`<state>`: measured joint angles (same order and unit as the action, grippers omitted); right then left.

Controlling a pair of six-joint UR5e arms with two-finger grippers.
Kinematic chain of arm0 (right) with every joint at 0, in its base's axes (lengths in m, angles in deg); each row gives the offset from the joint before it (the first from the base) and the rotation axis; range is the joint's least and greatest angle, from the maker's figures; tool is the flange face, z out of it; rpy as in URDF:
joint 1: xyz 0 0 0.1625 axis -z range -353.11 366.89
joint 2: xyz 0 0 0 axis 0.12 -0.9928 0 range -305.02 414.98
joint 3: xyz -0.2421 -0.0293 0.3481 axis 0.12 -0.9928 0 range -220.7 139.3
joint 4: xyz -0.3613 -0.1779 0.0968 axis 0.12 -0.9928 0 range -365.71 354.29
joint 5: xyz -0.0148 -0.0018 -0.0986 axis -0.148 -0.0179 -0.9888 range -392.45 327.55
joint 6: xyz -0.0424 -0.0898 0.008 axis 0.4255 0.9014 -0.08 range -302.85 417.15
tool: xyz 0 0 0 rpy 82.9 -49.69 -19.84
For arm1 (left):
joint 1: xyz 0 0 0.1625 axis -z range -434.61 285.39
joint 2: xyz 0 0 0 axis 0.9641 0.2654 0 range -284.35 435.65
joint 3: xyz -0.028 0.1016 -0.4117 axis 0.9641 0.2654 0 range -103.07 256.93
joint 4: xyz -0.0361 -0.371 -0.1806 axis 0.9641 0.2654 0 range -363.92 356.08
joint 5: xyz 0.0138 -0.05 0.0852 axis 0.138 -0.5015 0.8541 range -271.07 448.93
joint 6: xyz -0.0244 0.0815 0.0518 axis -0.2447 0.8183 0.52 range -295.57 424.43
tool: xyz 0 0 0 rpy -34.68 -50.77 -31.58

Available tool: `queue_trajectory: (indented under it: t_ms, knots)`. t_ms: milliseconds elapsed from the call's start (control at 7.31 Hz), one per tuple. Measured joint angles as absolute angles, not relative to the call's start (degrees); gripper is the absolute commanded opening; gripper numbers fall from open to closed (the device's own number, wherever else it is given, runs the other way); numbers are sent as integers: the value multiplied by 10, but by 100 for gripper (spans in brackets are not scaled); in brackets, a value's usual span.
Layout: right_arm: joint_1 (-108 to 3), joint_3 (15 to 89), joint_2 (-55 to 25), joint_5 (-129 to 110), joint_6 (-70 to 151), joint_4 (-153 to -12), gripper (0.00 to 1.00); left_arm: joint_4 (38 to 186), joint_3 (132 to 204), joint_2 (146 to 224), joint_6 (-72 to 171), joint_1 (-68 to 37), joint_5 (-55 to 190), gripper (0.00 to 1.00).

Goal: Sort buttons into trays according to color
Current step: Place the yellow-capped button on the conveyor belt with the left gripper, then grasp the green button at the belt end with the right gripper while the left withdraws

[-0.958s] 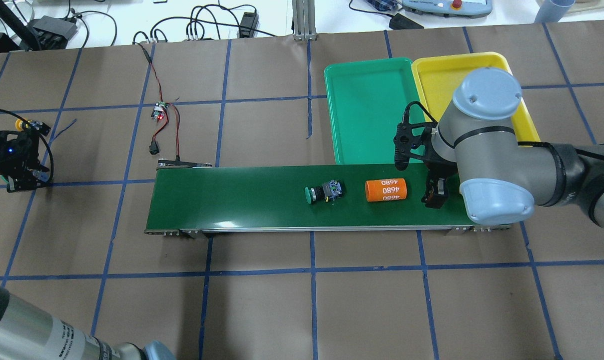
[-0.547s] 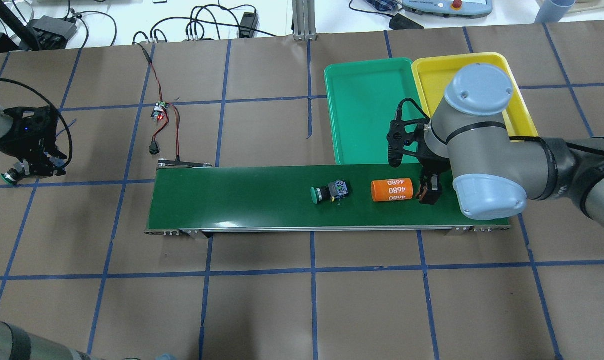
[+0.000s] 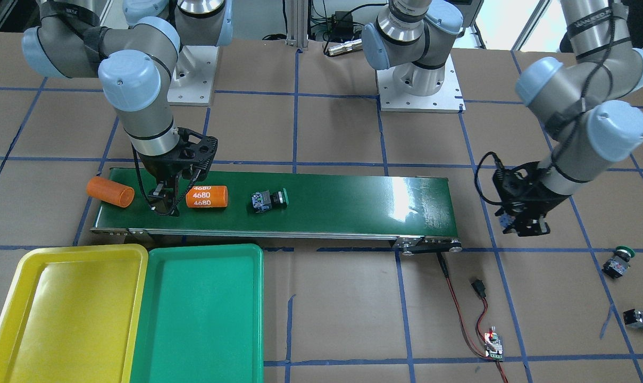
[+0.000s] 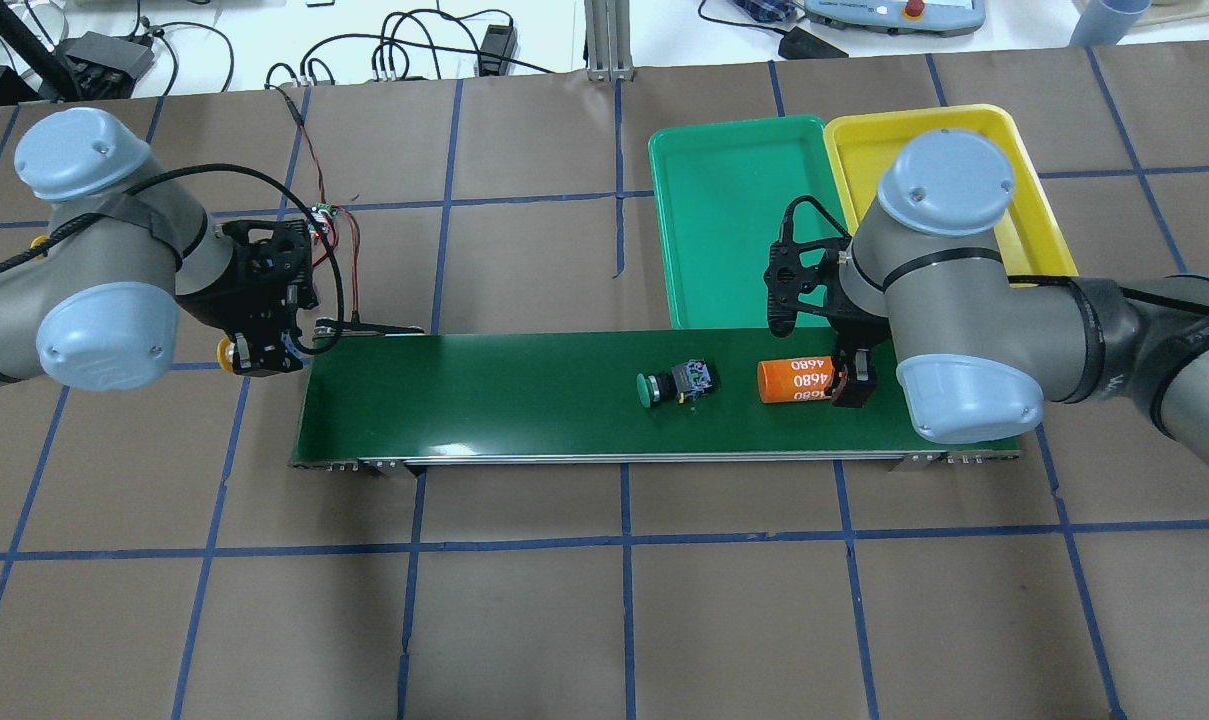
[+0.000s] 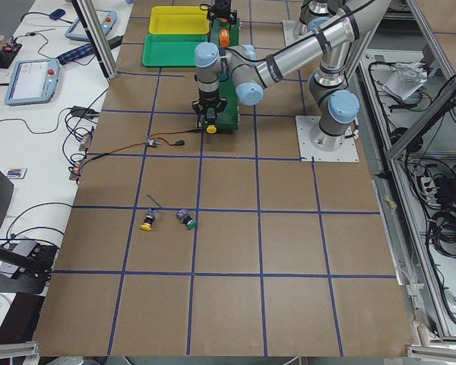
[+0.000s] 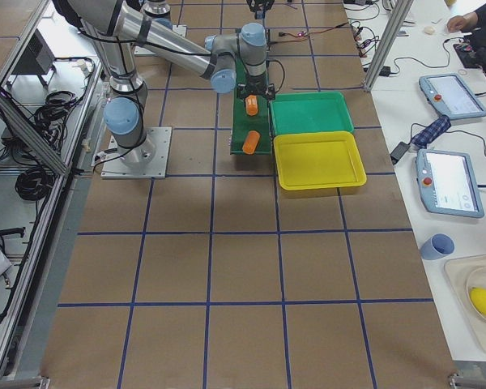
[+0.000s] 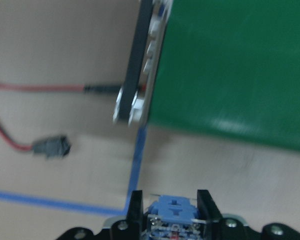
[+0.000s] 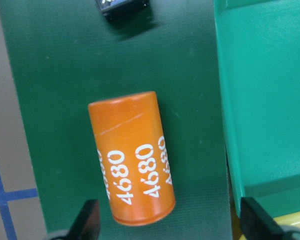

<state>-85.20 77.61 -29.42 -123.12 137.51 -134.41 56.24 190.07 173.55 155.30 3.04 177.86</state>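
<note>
The green button (image 4: 676,385) on the conveyor belt (image 4: 484,400) has ridden a little further towards the robot's right over the last second. It lies on its side with the cap pointing to the robot's left. The orange cylinder marked 4680 (image 4: 796,380) has travelled with it, and the right gripper (image 4: 851,383) has come in to meet it. Its jaws gape wide with the cylinder's near end between them, and nothing is clamped.

The bigger change is on the other side. The left gripper (image 4: 262,358) was out at the desk's far left edge and has swung in to just short of the belt's left end. Its jaws are closed on a yellow button (image 4: 227,350), whose blue-grey body shows between the fingers (image 7: 135,210) in the wrist view.

The green tray (image 4: 734,220) and yellow tray (image 4: 879,150) sit rim to rim just beyond the belt at its right end. All four buttons are outside them. A second green button (image 3: 619,261) and a second yellow button (image 3: 640,318) lie near each other on the desk (image 4: 564,620), well off to the robot's left.

The orange cylinder marked 4680 lies between the right gripper and the green button. A plain orange cylinder (image 3: 110,191) lies at the belt's very end, on the gripper's other side. A small circuit board (image 3: 492,344) with red and black wires sits near the belt's left end.
</note>
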Motion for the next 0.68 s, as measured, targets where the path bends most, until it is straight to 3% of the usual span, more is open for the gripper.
queue_trajectory:
  t_ms: [137,274,411,547,684]
  knots:
    - [-859,777,-294,-1231,1372,-1344,100,562,1908,1730,1517,56,1775,0]
    - [-865,778,-293,-1231,1369,-1345,100,562,1913,1730,1481,82,1775,25]
    - [-869,778,-293,-1231,1367,-1345,100,557,1915,1736,1441,109,1777,90]
    - [-870,778,-293,-1231,1366,-1345,100,544,1915,1741,1405,131,1775,100]
    - [-871,779,-293,-1231,1365,-1345,100,530,1915,1740,1386,144,1769,100]
